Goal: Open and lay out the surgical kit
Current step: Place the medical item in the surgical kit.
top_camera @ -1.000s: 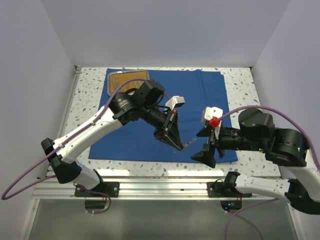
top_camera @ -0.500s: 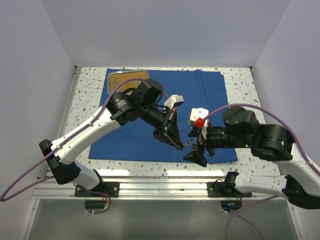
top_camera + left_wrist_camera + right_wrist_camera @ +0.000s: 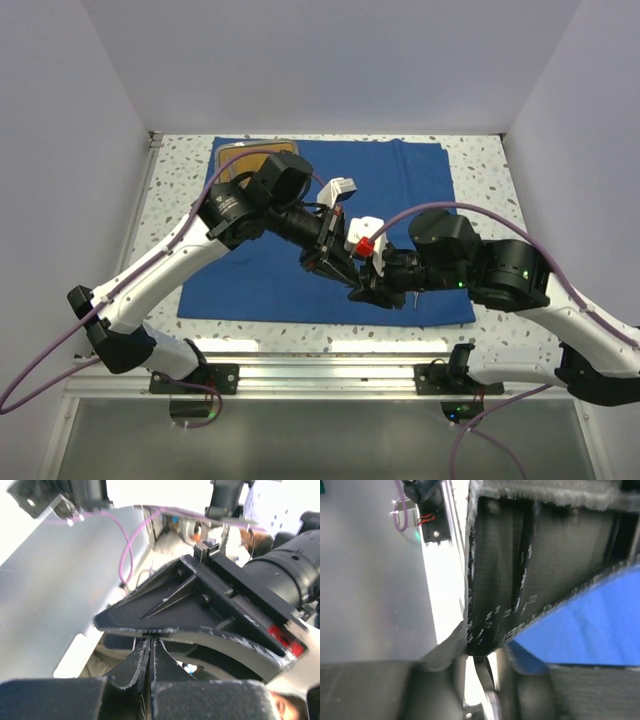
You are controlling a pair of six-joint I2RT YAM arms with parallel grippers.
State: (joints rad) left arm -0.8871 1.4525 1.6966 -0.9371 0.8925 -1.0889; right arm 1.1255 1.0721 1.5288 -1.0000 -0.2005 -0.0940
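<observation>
The royal-blue cloth wrap (image 3: pixel 400 180) lies spread flat on the table, with the steel tray (image 3: pixel 236 158) on its far left corner, partly behind my left arm. Both grippers meet in the air above the cloth's near half. My left gripper (image 3: pixel 345 268) is shut on a thin instrument with a ridged handle (image 3: pixel 482 672). That handle sticks out between the fingers of my right gripper (image 3: pixel 482 655), which have narrowed round it; thin light gaps show on both sides through blur. In the left wrist view my left gripper (image 3: pixel 151 641) has its fingers pressed together. Another thin instrument shows on the cloth just below my right gripper.
The speckled tabletop (image 3: pixel 180 210) borders the cloth on all sides. An aluminium rail (image 3: pixel 320 375) runs along the near edge by the arm bases. White walls close in the left, right and back. Purple cables (image 3: pixel 470 212) loop over both arms.
My right arm has swung left until its gripper reached the left gripper's tip, and its jaws have narrowed from wide open round the instrument. The left gripper has stayed shut and shifted slightly back.
</observation>
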